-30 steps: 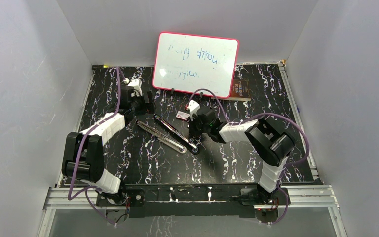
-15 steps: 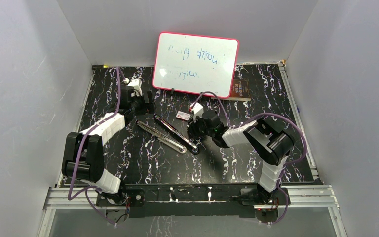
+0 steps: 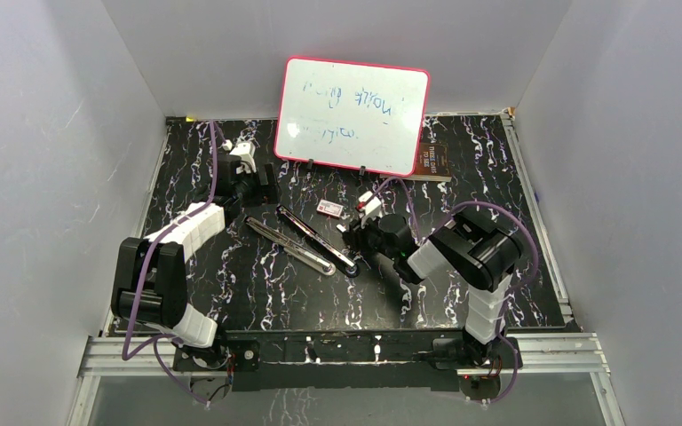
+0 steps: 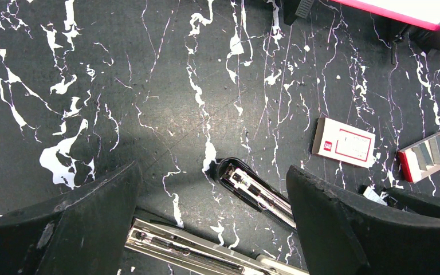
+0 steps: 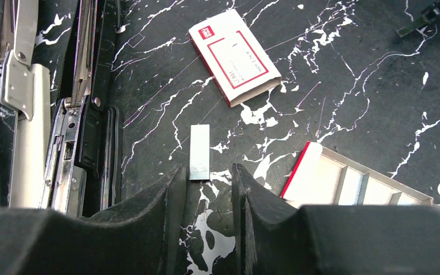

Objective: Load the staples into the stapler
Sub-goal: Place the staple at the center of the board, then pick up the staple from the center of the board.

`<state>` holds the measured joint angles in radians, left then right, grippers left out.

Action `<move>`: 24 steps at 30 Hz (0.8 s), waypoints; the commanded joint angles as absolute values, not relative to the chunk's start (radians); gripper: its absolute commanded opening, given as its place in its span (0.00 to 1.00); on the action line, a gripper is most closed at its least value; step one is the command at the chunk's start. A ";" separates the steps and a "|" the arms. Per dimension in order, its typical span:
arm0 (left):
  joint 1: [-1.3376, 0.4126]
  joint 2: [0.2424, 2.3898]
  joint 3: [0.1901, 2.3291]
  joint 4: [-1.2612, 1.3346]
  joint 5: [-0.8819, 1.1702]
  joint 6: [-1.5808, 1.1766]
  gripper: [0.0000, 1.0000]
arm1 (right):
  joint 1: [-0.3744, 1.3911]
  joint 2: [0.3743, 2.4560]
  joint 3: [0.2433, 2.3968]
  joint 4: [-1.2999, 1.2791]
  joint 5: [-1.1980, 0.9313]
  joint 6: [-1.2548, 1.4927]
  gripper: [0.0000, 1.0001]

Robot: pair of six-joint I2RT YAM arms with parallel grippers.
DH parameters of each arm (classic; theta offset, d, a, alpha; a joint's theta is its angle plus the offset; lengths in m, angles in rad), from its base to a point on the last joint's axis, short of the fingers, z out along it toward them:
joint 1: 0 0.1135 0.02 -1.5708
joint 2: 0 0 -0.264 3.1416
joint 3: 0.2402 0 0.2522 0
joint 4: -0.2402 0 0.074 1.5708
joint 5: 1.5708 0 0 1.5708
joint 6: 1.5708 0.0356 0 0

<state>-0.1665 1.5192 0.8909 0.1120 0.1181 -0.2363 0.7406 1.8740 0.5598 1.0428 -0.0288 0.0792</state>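
Two staplers lie opened flat in the middle of the table. A black one [image 4: 255,192] and a cream and silver one lie side by side; the right wrist view has the staplers [image 5: 80,114] at the left. One silvery strip of staples [image 5: 199,152] lies loose on the table. Its near end sits just between the tips of my right gripper [image 5: 206,172], which is open, with a gap on both sides of the strip. My left gripper [image 4: 212,177] stands wide open over the staplers' far ends, holding nothing.
A white box with a red label [image 5: 235,57] lies beyond the strip. A red-edged tray [image 5: 355,183] with more staples lies to its right. A pink-framed whiteboard [image 3: 352,115] stands at the back, with a brown object [image 3: 431,160] beside it.
My right gripper has turned, but its tips have hardly moved. The left arm and the staplers have not moved.
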 commanded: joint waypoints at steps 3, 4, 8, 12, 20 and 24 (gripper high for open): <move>-0.162 1.508 0.884 0.123 0.133 -0.238 0.97 | 0.738 1.990 0.494 1.048 -0.013 0.084 0.40; -0.163 1.508 0.883 0.124 0.133 -0.239 0.97 | 0.738 1.999 0.495 1.054 -0.017 0.080 0.39; -0.163 1.509 0.882 0.124 0.135 -0.239 0.97 | 0.741 2.015 0.501 1.062 -0.030 0.077 0.37; -0.163 1.508 0.882 0.123 0.134 -0.239 0.97 | 0.746 2.021 0.509 1.051 -0.045 0.058 0.37; -0.163 1.506 0.881 0.123 0.135 -0.239 0.97 | 0.750 2.024 0.520 1.041 -0.083 0.024 0.33; -0.162 1.505 0.881 0.123 0.135 -0.238 0.97 | 0.752 2.029 0.523 1.044 -0.098 0.019 0.28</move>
